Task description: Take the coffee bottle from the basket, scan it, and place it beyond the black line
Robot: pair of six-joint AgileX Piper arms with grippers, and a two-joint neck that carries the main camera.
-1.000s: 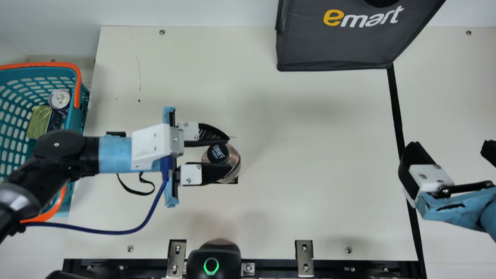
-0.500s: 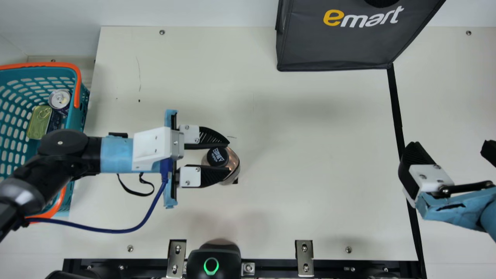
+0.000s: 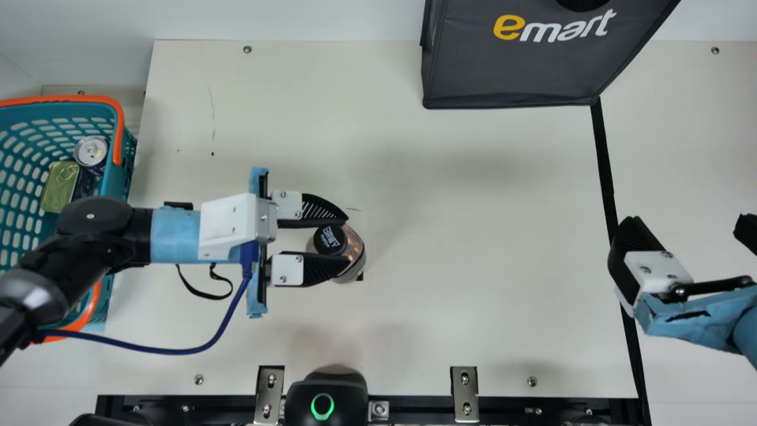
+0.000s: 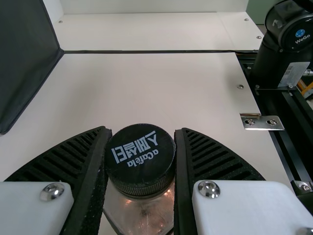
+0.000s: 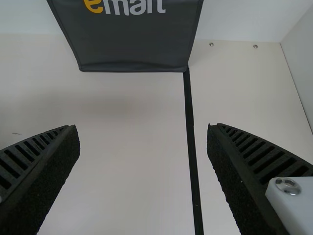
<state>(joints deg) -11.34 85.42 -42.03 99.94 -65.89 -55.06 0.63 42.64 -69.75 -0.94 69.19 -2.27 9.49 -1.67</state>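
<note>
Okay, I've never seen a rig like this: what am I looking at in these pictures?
Two robot arms work over one table. The main view looks down from a camera between them; each wrist view comes from that arm's own wrist.

The left arm has its jaws closed on the coffee bottle. The right arm has its jaws open and empty.

Around them: a basket with a can and a tin, a dark bag, the black line, and probably the scanner.
</note>
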